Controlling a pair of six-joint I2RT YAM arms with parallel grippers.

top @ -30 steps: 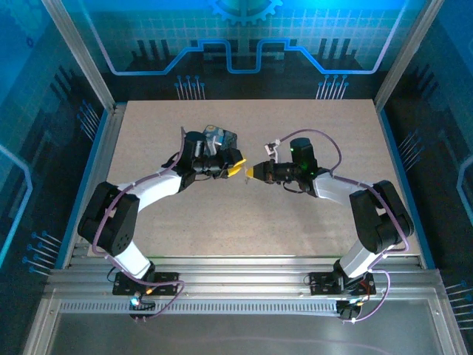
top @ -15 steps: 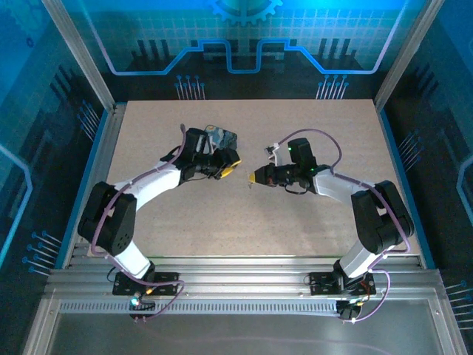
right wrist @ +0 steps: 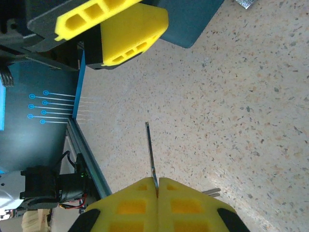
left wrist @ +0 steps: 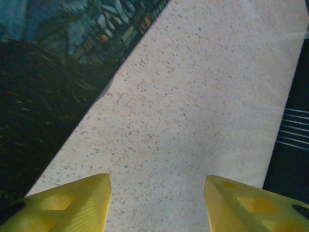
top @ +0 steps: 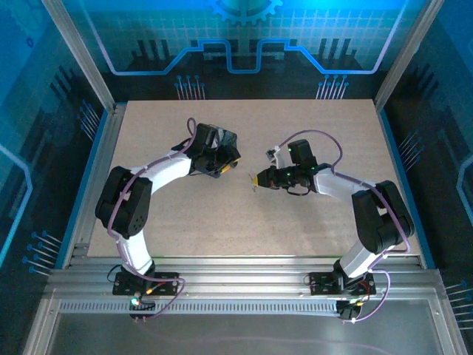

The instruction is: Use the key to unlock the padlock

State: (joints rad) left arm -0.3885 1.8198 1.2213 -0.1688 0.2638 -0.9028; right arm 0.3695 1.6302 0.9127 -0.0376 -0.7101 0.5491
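Right end effector (right wrist: 157,182) is clenched on the key (right wrist: 150,150), whose thin blade pokes out past its tips, just right of the middle of the bench (top: 295,222). Left end effector (left wrist: 157,186) hangs released and empty, nearer the far edge. So the key's in hand, but the unlocking looks wholly undone, and I can't tell where the padlock sits.

Head of key (right wrist: 150,150) hidden between jaws
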